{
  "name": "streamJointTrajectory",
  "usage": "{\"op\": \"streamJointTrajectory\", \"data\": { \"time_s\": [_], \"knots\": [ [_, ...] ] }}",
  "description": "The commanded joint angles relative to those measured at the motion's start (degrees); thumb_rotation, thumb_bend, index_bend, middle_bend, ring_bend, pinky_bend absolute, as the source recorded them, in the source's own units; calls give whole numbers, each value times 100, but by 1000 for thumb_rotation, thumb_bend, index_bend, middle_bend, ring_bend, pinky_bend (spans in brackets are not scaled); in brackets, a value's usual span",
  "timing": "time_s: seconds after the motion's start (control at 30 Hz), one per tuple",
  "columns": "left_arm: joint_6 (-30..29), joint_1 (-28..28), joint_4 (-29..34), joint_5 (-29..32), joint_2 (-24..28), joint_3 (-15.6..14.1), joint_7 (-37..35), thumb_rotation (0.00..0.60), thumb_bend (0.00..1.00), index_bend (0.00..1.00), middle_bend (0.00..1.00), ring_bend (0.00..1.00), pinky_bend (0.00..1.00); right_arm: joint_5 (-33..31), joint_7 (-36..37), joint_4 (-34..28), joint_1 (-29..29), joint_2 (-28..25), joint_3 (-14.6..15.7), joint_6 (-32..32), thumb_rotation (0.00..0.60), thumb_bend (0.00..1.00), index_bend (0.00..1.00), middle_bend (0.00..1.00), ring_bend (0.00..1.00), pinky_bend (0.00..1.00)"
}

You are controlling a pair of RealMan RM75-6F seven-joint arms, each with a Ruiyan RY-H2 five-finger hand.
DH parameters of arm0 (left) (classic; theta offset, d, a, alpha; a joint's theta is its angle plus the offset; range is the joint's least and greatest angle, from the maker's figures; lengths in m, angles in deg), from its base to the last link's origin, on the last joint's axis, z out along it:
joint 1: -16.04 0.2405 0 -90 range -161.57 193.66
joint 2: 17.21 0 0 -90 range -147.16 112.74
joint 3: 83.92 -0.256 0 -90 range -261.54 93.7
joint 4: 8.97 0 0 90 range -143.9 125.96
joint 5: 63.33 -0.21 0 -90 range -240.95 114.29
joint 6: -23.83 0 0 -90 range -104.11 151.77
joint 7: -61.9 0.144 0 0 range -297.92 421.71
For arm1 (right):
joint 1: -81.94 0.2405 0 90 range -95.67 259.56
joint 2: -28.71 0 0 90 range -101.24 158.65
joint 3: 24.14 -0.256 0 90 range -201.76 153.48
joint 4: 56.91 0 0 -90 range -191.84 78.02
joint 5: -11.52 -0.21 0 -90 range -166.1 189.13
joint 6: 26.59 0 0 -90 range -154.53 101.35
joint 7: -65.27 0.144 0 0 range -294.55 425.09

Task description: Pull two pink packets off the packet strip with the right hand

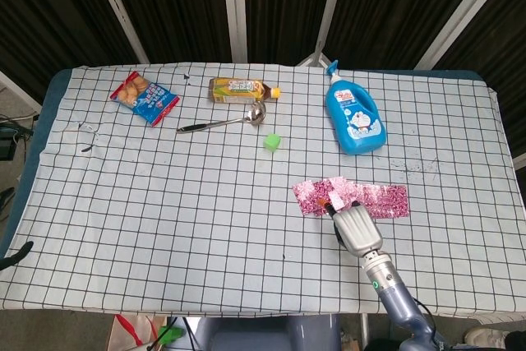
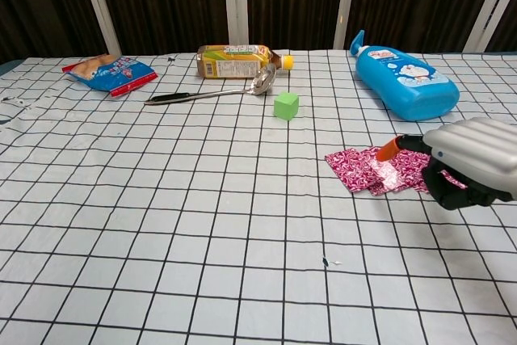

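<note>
Pink packet strip (image 1: 352, 198) lies flat under the right hand (image 1: 355, 230); its orange-tipped finger (image 2: 389, 149) points over the strip's left packets; grasp cannot be determined

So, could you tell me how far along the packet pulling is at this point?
Nothing looks done: the pink foil packet strip lies in one piece on the checked tablecloth, no packet separated. In hand: the right robot hand hovers over the strip's left half, an orange-tipped finger pointing at it; no grip is visible. Left: grasping and pulling off both packets. The left robot hand is out of view.
</note>
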Motion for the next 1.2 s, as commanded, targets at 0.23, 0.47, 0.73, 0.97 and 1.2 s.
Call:
{"op": "streamJointTrajectory", "data": {
  "time_s": [0.23, 0.47, 0.73, 0.97, 1.2],
  "knots": [
    [6, -2, 6, 37, -14, 14, 45, 600, 275, 130, 0, 0, 103, -345, -217, 203, 203, 294, -14, 147, 600, 810, 236, 839, 820, 433],
    [20, -11, 7, 48, -21, 19, 60, 600, 275, 130, 0, 0, 103, -565, -369, 284, 302, 431, -12, 159, 600, 832, 236, 842, 820, 433],
    [11, -5, 4, 77, -19, 33, 61, 600, 275, 130, 0, 0, 103, -771, -496, 396, 423, 589, -41, 139, 600, 835, 236, 843, 820, 433],
    [10, -1, 4, 92, -17, 37, 66, 600, 275, 130, 0, 0, 103, -942, -551, 527, 512, 699, -27, 166, 600, 834, 236, 844, 820, 433],
    [22, -2, 14, 114, -22, 39, 98, 600, 275, 130, 0, 0, 103, -1006, -577, 562, 569, 732, 12, 134, 600, 834, 236, 843, 820, 433]
  ]
}}
